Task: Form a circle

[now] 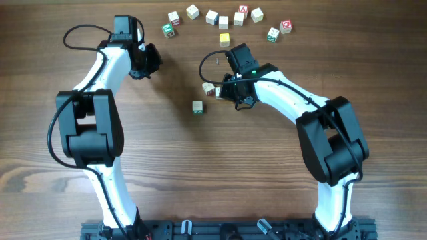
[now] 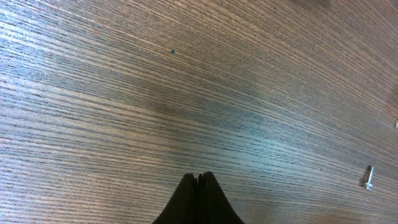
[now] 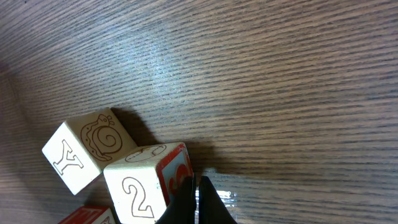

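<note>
Progress is looking slight: no ring is forming yet, only a cluster of three cubes [image 3: 124,174] sitting mid-table, just beside your right gripper [image 3: 198,186], which is pressed together and holding nothing. Your left gripper [image 2: 199,182] is likewise closed over bare table [image 1: 200,173]. A long arc of cubes [image 1: 211,17] is crowding the far edge, while you are getting wide open room nearer you.

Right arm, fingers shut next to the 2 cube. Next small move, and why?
Probably a short sideways push on the 2 cube with the right gripper. It is shut, with its tips right beside that cube's red face, so it can shove but not pinch. The cube sits tight against the Y cube, and no ring is formed yet.
</note>
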